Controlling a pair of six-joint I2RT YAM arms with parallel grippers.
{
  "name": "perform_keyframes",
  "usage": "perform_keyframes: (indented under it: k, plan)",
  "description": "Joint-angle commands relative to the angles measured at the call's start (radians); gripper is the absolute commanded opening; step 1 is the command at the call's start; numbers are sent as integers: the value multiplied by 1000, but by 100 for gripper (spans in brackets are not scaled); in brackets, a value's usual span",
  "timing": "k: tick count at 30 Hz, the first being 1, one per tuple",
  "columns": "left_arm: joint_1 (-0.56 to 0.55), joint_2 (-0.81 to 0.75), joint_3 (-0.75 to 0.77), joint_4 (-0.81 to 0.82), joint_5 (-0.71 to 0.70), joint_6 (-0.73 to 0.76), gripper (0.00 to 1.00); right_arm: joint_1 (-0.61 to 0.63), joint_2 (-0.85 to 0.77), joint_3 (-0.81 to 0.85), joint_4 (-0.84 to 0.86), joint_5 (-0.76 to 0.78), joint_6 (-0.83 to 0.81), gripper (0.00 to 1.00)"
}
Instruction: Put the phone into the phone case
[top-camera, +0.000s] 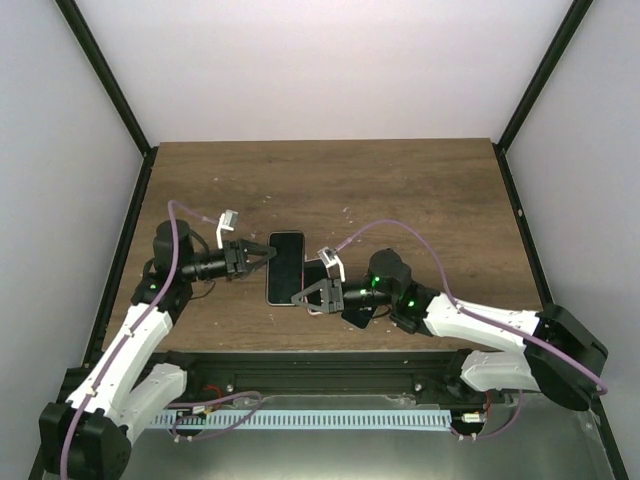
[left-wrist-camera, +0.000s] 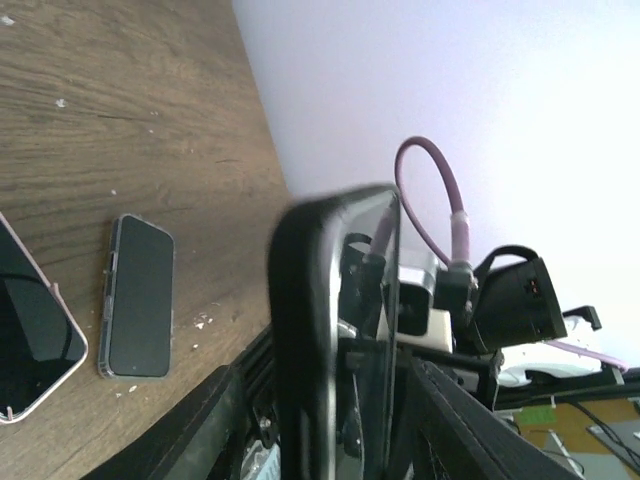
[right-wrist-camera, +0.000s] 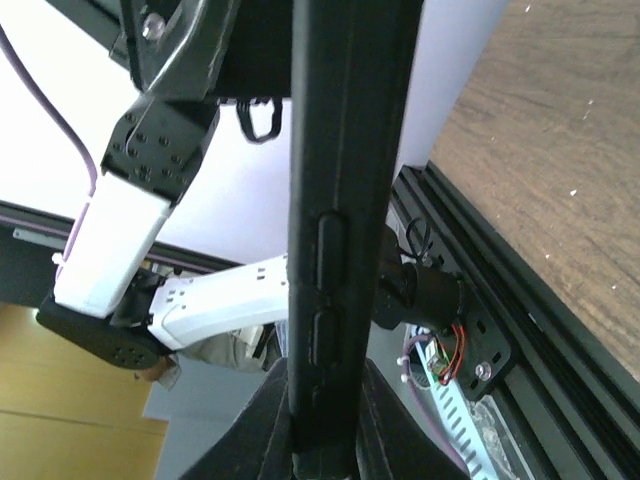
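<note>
On table (top-camera: 400, 190): 2 phones.

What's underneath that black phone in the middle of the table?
Seen from above, the phone hides whatever lies directly beneath it. A dark flat piece shows past its right edge, with the wooden table all around.

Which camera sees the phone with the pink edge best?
The left wrist view: it shows one end of the phone clearly, dark screen and pink rim. The top external view catches only part, the rest hidden by the held phone and the right gripper. In the right wrist view I cannot pick it out.
</note>
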Motion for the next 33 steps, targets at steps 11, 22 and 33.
perform_keyframes:
  k: [11, 22, 33]
  plan:
    - [32, 22, 25, -15, -37, 88, 0, 42, -25, 23, 40, -71, -96, 1]
    - [37, 40, 113, -251, -136, 194, 27, 42, -14, 8, 69, -10, -65, 2]
    - [46, -104, -98, -108, 38, -92, 56, 34, -98, 40, -28, 223, -61, 1]
